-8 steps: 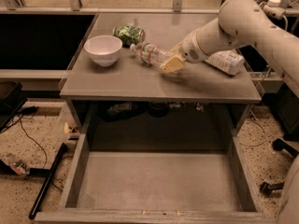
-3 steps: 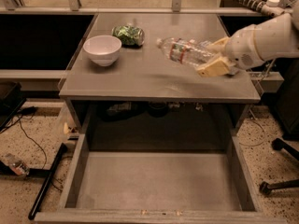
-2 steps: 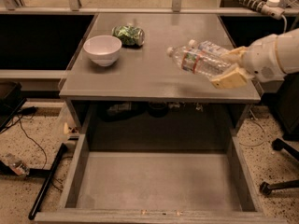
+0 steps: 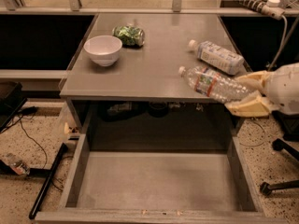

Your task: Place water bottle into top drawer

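The water bottle, clear ribbed plastic with a red-and-white label band and white cap, is held lying sideways in the air over the table's front right edge, cap pointing left. My gripper, with cream fingers, is shut on its base end at the right of the view. The top drawer is pulled open below the table, a wide grey box with nothing in it. The bottle is above and to the right of the drawer's back right corner.
On the grey table lie a second bottle with a whitish-blue label at the right, a white bowl at the left and a green can behind it. A chair base stands on the floor at right.
My gripper has lifted the water bottle off the table and carried it right and toward the front edge, uncovering the whitish-blue labelled bottle behind it.
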### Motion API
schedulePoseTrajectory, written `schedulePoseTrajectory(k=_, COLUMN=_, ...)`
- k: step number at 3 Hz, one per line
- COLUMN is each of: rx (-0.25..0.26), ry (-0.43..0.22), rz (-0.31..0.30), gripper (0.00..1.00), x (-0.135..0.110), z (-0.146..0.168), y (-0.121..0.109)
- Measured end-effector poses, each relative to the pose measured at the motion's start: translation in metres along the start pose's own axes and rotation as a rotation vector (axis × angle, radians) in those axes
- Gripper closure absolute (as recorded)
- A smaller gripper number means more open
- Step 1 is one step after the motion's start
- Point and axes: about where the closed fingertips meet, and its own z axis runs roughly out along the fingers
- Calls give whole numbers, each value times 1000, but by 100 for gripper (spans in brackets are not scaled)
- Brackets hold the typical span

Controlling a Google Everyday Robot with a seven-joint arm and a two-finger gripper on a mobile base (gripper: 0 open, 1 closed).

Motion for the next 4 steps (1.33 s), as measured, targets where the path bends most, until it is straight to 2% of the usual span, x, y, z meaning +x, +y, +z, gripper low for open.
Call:
schedulePoseTrajectory(k=1, rx=-57, ry=6, rz=-2, gripper=100, x=11, z=9, y=38)
schedulePoseTrajectory(k=2, rx=-57, ry=6, rz=-2, gripper=100, x=11, z=9, y=38)
schedulePoseTrajectory(k=3, rx=-113, ry=17, rz=-13, gripper=100, x=12, z=30, y=65)
schedulePoseTrajectory(k=4, rx=-177, ry=25, rz=17, gripper=100, x=26, z=66, y=106)
